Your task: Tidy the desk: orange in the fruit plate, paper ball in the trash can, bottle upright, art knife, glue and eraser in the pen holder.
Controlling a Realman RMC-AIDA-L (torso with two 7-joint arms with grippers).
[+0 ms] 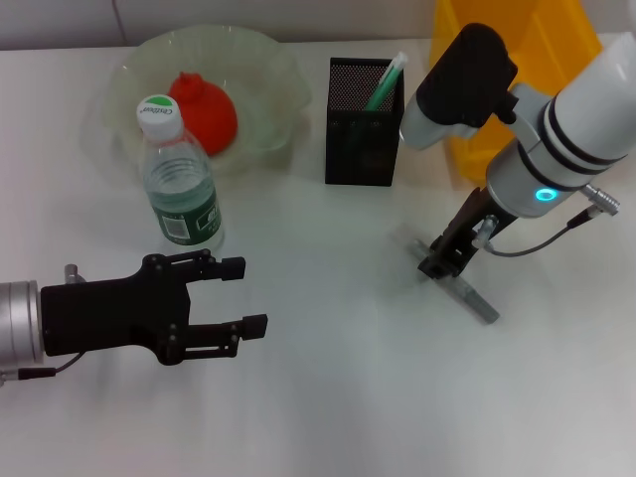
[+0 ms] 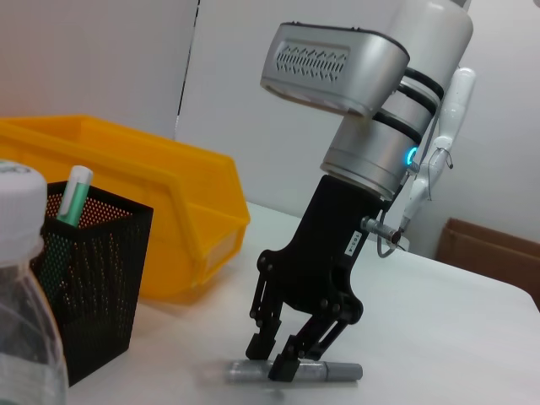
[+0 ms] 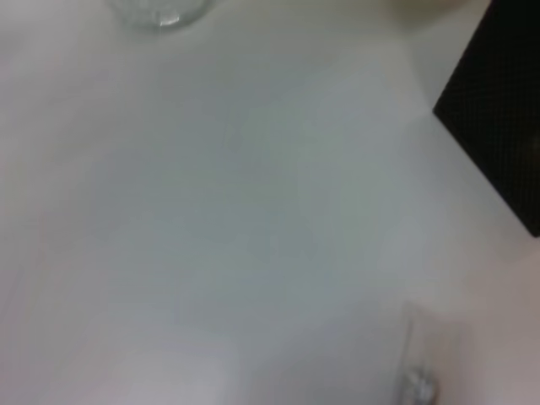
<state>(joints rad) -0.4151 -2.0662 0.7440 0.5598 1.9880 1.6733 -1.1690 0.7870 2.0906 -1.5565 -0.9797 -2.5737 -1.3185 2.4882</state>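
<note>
My right gripper [image 1: 442, 256] is down at the table right of the pen holder [image 1: 363, 121], its fingers [image 2: 284, 366] closing on either side of the grey art knife [image 2: 295, 371], which lies flat. The black mesh pen holder holds a green-and-white glue stick [image 1: 386, 81]. The bottle [image 1: 179, 174] stands upright in front of the clear fruit plate [image 1: 273, 60], and the orange [image 1: 204, 111] lies in that plate. My left gripper [image 1: 234, 296] hovers open and empty near the bottle's base. Paper ball and eraser are out of view.
A yellow bin [image 1: 542, 40] stands at the back right, behind my right arm. The right wrist view shows only white table, the pen holder's edge [image 3: 506, 126], the bottle's base [image 3: 160, 10] and the art knife's end. A brown box [image 2: 494, 253] sits beyond the table.
</note>
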